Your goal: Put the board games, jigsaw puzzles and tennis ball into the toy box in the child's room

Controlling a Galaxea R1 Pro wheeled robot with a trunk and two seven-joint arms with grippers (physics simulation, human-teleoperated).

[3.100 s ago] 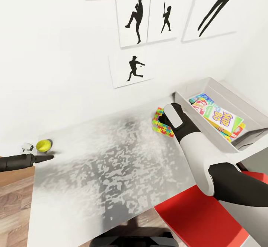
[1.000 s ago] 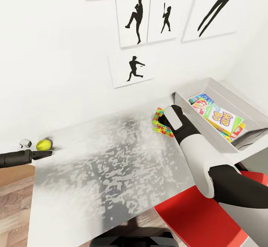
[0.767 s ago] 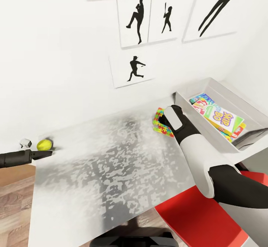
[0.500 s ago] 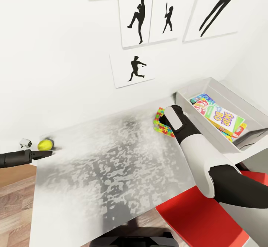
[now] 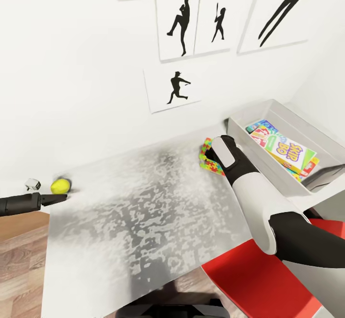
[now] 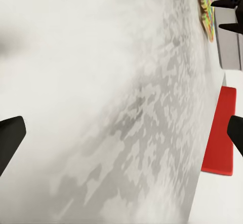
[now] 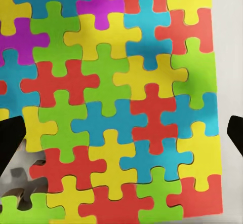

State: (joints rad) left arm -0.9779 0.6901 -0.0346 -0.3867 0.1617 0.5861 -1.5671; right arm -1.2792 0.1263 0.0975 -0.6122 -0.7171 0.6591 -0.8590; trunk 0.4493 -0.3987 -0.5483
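Since the earlier frames the whole robot has shifted slightly, carrying both arms along. Right end effector [image 5: 209, 156] hangs open right over the jigsaw puzzles [image 7: 116, 97], which lie on the counter [image 5: 143, 212] just beside the toy box [image 5: 287, 117]. Thin, stiff, light tiles lying flat look hard to pinch: an overhanging edge seems best. Left end effector [image 5: 60, 197], apparently open, sits beside the tennis ball [image 5: 60, 186].

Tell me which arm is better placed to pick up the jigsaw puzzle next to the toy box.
The right. Its gripper hangs directly over the jigsaw puzzle beside the toy box, fingers spread wide across the tile. The left gripper sits at the table's far end near the tennis ball.
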